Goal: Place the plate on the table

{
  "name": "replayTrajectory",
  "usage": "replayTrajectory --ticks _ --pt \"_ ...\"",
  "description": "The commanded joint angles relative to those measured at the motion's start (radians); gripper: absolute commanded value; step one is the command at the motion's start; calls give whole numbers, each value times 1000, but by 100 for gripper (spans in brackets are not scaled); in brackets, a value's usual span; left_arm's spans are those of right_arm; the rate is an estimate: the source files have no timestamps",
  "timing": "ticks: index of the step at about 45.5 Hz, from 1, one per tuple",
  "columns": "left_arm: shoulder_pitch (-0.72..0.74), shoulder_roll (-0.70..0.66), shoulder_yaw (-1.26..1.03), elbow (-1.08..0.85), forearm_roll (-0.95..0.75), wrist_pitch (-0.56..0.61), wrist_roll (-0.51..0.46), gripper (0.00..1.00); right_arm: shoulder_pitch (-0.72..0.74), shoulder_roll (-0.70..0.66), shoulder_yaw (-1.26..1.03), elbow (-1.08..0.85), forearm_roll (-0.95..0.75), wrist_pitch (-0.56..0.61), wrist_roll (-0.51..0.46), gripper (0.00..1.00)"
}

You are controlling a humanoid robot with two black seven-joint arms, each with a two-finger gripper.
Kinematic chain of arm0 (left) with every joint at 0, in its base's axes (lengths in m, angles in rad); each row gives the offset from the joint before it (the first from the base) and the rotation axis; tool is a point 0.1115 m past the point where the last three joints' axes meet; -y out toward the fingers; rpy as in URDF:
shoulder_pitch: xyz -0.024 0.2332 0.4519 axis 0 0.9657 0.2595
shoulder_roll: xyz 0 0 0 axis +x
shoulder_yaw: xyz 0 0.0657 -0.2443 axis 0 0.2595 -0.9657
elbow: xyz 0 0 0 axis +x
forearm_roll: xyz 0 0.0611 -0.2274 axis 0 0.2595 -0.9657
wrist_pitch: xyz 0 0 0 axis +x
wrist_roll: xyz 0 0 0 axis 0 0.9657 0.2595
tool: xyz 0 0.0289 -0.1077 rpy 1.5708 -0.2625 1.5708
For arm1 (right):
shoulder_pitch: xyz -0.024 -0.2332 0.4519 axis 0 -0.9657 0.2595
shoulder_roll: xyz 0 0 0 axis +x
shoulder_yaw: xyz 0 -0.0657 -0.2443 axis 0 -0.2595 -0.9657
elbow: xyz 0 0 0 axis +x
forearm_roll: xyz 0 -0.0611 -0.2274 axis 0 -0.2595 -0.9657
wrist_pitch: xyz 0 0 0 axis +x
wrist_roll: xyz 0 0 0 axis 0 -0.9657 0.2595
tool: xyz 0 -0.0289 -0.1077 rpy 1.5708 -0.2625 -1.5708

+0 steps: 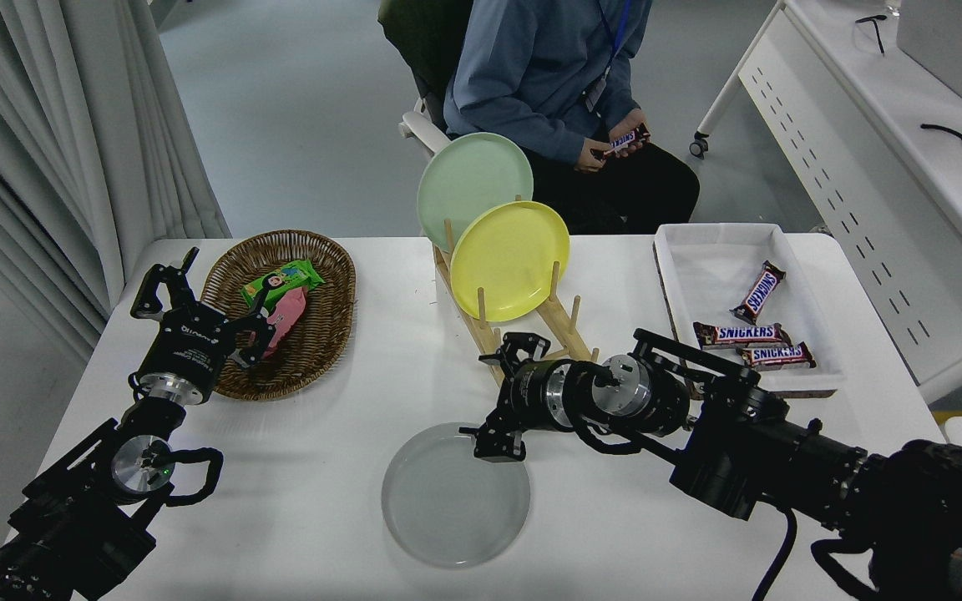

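Observation:
The light grey plate (448, 501) lies flat on the white table (339, 426), near the front middle. My right gripper (506, 396) is open and empty. It hangs just over the plate's far right rim, turned on its side, with one finger (521, 342) up by the wooden rack and the other (498, 446) down by the rim. My left gripper (189, 292) is parked at the lower left beside the basket, open and empty.
A wooden rack (491, 338) behind the gripper holds a yellow plate (510, 259) and a pale green plate (468, 179). A wicker basket (322, 334) with snack packs stands at the left. A white tray (715, 259) with Snickers bars is at the right. A person (548, 75) sits at the far side.

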Motion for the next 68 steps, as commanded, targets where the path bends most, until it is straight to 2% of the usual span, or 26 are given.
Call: replayTrajectory --ticks 1,5,15,19,28,38,47,62,68 --pt "0 0 0 0 0 1 0 100 -16 0 45 2 -65 166 133 100" --pt "0 0 0 0 0 1 0 100 -12 0 59 5 -117 171 139 100" --pt "0 0 0 0 0 1 0 100 -14 0 208 3 -410 168 188 100" --pt "0 0 0 0 0 1 0 100 -8 -37 264 10 -470 168 191 100" --pt "0 0 0 0 0 0 0 100 0 -54 465 -44 -494 176 251 100" --pt "0 0 0 0 0 0 0 100 -23 -97 591 -69 -597 170 318 100" --pt "0 0 0 0 0 0 0 100 -109 -144 692 -72 -701 160 326 100" --pt "0 0 0 0 0 0 0 100 -279 -178 850 -69 -723 165 377 100" --pt "0 0 0 0 0 0 0 100 -324 -164 919 -69 -726 211 381 100"
